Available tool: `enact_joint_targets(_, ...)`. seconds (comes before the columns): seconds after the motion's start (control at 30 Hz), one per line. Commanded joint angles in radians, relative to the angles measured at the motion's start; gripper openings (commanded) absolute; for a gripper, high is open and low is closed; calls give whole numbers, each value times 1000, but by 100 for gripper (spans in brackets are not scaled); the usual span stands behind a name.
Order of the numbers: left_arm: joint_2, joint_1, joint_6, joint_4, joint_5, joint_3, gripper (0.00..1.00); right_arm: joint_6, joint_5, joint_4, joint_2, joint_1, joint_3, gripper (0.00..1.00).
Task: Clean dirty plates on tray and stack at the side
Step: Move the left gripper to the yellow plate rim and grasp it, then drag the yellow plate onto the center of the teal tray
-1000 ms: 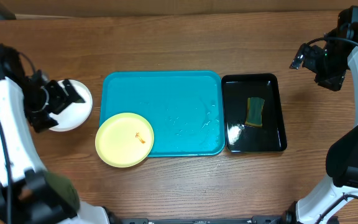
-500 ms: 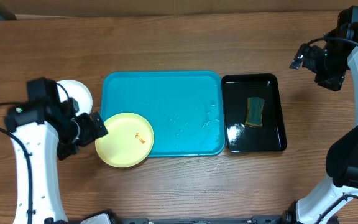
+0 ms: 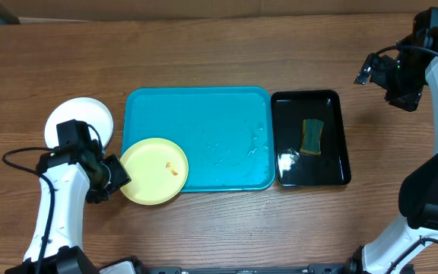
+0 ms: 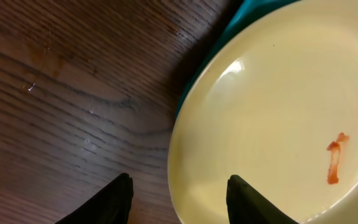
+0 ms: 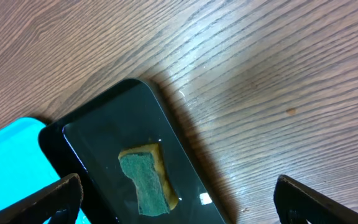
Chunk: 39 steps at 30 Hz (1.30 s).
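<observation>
A pale yellow-green plate with an orange smear lies half on the front left corner of the turquoise tray, overhanging the table. My left gripper is low at the plate's left edge. In the left wrist view the left gripper straddles the rim of the plate, one finger over the wood and one over the inside, open with gaps on both sides. A white plate rests on the table left of the tray. My right gripper hangs open and empty at the far right.
A glossy black tray sits right of the turquoise one, holding a green-and-yellow sponge and a little liquid. From the right wrist, the sponge and black tray lie below the wide-spread right gripper.
My left arm has swung from the white plate toward the front, down to the yellow-green plate's left rim, and its jaws have narrowed around it. The right arm has not moved.
</observation>
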Motion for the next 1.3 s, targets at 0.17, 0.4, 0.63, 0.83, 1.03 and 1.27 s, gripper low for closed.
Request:
enact_joint_targets(0.17, 8, 3, -16, 61, -21, -62, 47, 3, -1, 2, -9, -5, 6, 100)
enact_joint_targets(0.4, 28, -3, -31, 149, 50, -122, 23, 3, -1, 2, -9, -5, 6, 100)
enact_joint_targets(0.63, 28, -4, -30, 195, 221, -122, 4, 3, -1, 2, -9, -5, 6, 100)
enact_joint_targets(0.83, 29, -80, -30, 322, 319, -122, 4, 3, -1, 2, -9, -5, 6, 100)
enact_joint_targets(1.03, 36, -277, -40, 473, 265, -122, 9, 3, -1, 2, -9, -5, 6, 100)
enact_joint_targets(1.27, 86, -443, -133, 613, 161, -121, 18, 3, -1, 2, -9, -5, 6, 100)
